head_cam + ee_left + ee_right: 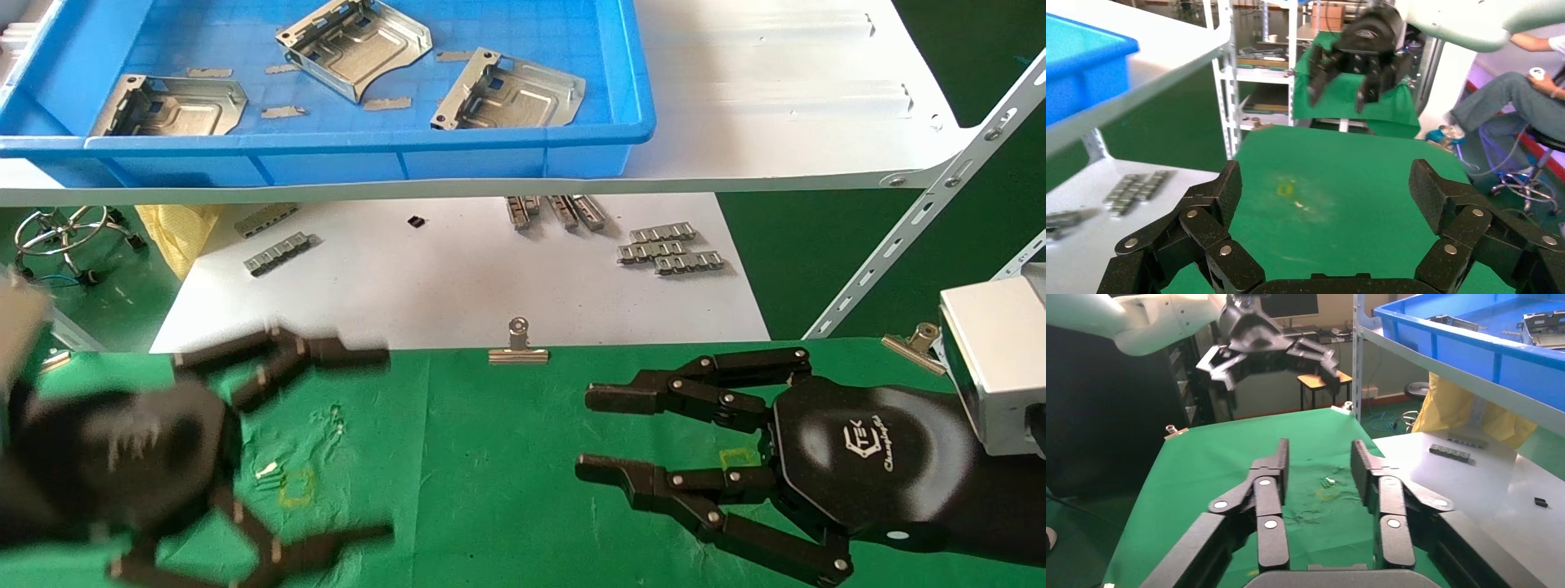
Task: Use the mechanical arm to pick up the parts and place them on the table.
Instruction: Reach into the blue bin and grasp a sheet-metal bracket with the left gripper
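Note:
Three silvery stamped parts (172,106) (355,45) (511,94) lie in a blue bin (327,145) on the white shelf. Two of them show in the right wrist view (1447,320) (1542,321). My left gripper (384,445) hovers over the green table (490,474) at the near left, blurred, open wide and empty; in its own view (1324,184) only green cloth shows between the fingers. My right gripper (588,433) hovers at the near right, open and empty, as its own view (1319,454) shows. Both grippers are well short of the bin.
A white board below the shelf carries grey ribbed strips (670,249) (278,253). Binder clips (518,347) (915,343) sit on the table's far edge. A slanted white shelf brace (923,220) stands at the right. Yellow square marks (296,487) (739,457) lie on the cloth.

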Controlling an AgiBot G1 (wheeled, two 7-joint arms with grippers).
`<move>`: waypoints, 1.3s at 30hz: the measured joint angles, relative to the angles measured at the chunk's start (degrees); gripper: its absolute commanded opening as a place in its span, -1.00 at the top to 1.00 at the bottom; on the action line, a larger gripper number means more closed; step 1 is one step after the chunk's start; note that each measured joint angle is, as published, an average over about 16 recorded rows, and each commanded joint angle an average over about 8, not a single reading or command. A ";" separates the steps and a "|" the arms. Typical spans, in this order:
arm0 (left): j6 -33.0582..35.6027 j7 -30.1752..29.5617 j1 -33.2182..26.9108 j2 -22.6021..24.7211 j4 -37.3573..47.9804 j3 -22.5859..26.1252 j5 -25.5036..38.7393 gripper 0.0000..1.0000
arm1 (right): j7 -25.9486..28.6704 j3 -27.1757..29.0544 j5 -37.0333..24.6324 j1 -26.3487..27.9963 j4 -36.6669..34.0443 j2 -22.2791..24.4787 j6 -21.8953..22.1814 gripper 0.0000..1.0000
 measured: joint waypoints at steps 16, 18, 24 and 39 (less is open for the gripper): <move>-16.62 2.09 -33.72 19.11 40.02 8.35 20.47 -1.00 | -0.01 -0.01 0.01 0.01 -0.01 0.00 0.00 1.00; -20.06 3.10 -36.45 21.53 45.07 9.31 22.81 -1.00 | -0.01 -0.01 0.01 0.01 -0.01 0.00 0.00 1.00; -28.23 5.46 -42.10 26.97 56.41 11.58 27.75 -0.34 | -0.01 -0.02 0.01 0.01 -0.01 0.00 0.00 1.00; -34.14 8.31 -47.36 31.69 67.23 14.42 32.45 1.00 | -0.02 -0.03 0.02 0.01 -0.01 0.01 0.00 1.00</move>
